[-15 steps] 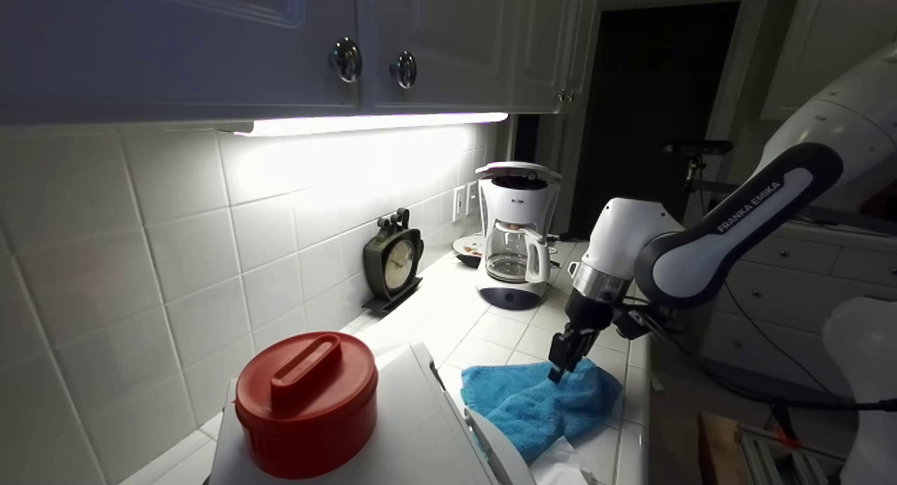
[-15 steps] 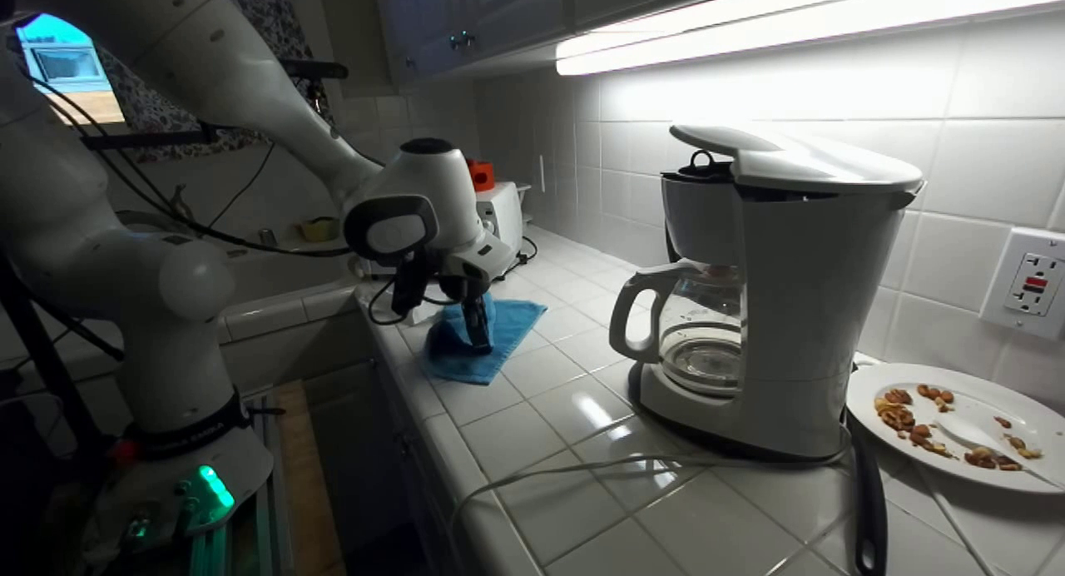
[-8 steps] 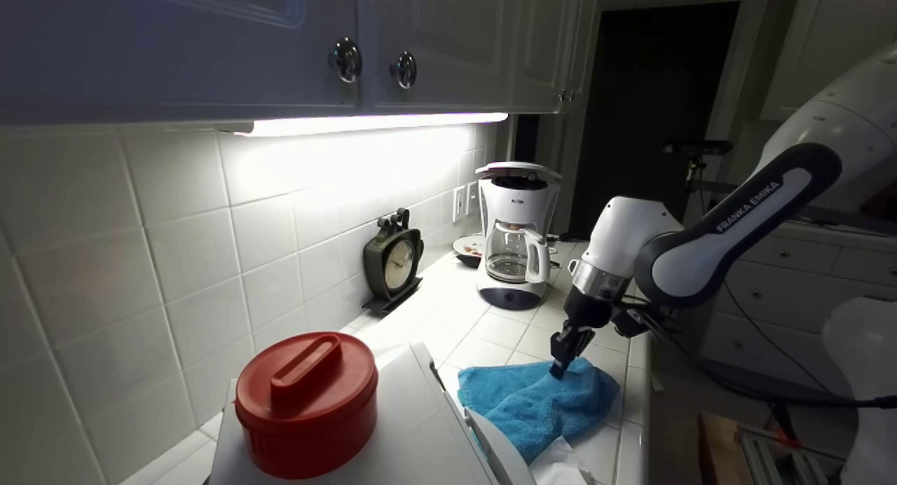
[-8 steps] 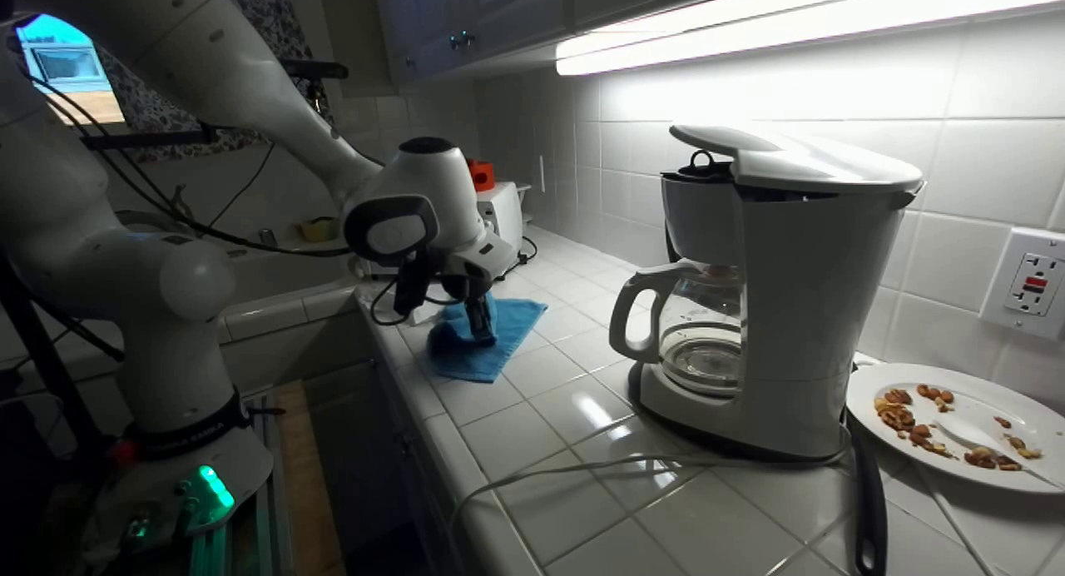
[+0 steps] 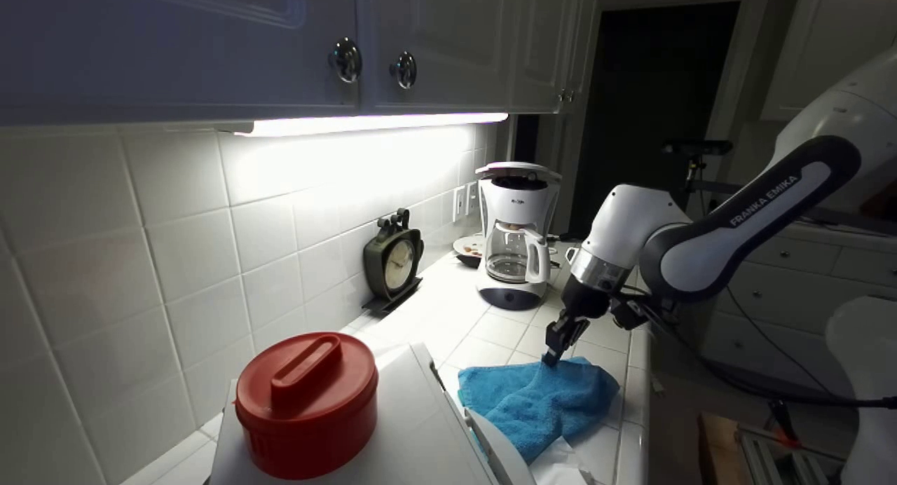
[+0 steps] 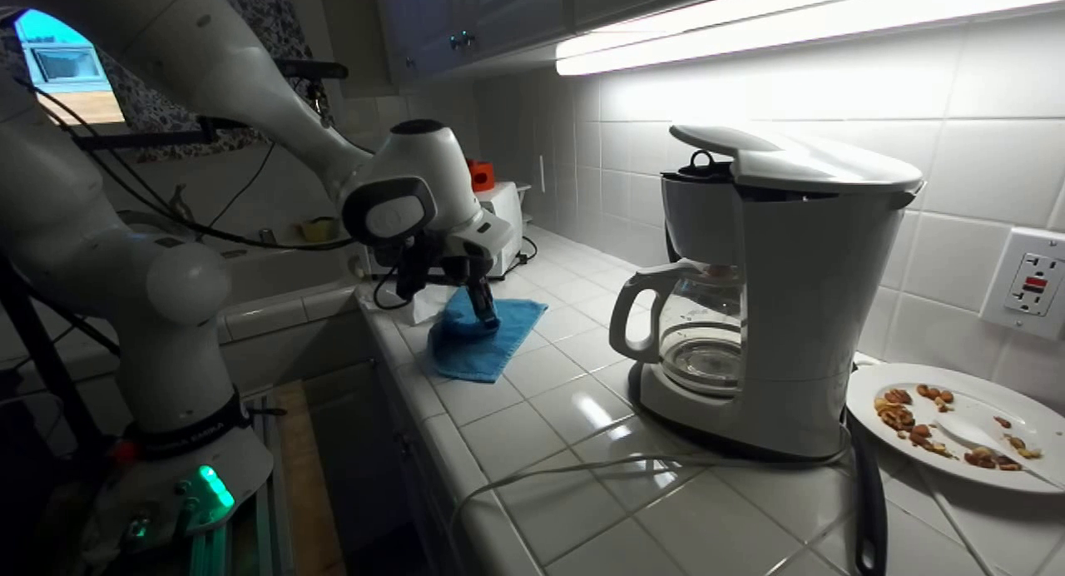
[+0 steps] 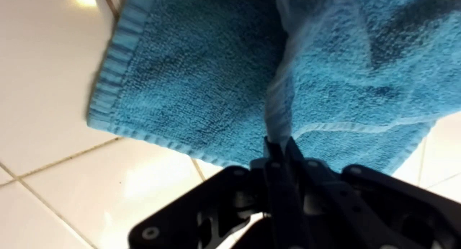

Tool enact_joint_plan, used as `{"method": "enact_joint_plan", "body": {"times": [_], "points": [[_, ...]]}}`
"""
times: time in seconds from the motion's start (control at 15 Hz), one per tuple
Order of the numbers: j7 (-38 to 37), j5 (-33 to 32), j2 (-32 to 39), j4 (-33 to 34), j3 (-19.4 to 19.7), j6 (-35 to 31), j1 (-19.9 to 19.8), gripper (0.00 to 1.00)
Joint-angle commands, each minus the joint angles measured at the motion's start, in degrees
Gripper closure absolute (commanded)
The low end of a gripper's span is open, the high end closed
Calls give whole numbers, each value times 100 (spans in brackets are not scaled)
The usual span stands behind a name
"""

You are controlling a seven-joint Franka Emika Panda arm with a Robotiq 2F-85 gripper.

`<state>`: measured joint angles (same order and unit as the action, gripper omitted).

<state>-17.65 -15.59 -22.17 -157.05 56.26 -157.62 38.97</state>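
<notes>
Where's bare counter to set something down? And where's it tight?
Free: tiles between the blue towel and coffee maker, towel side of the cord; also between towel and clock. Crowded: coffee maker, black handle and nut plate bunch together; claw is on the towel.

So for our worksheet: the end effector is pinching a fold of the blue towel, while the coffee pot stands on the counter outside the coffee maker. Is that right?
Not quite: the coffee pot sits in the coffee maker, as both exterior views show. The end effector is indeed pinching a fold of the blue towel.
</notes>
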Motion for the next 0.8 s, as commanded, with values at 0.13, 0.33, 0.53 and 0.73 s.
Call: {"method": "enact_joint_plan", "body": {"times": [0.13, 0.33, 0.53, 0.73], "points": [[71, -114, -855, -91, -616, 148, -106, 96], [481, 123, -1283, -46, -425, 498, 362, 96], [1002, 173, -1719, -44, -330, 1255, 709, 96], [1444, 276, -1977, -6, -177, 2088, 1003, 96]]}}
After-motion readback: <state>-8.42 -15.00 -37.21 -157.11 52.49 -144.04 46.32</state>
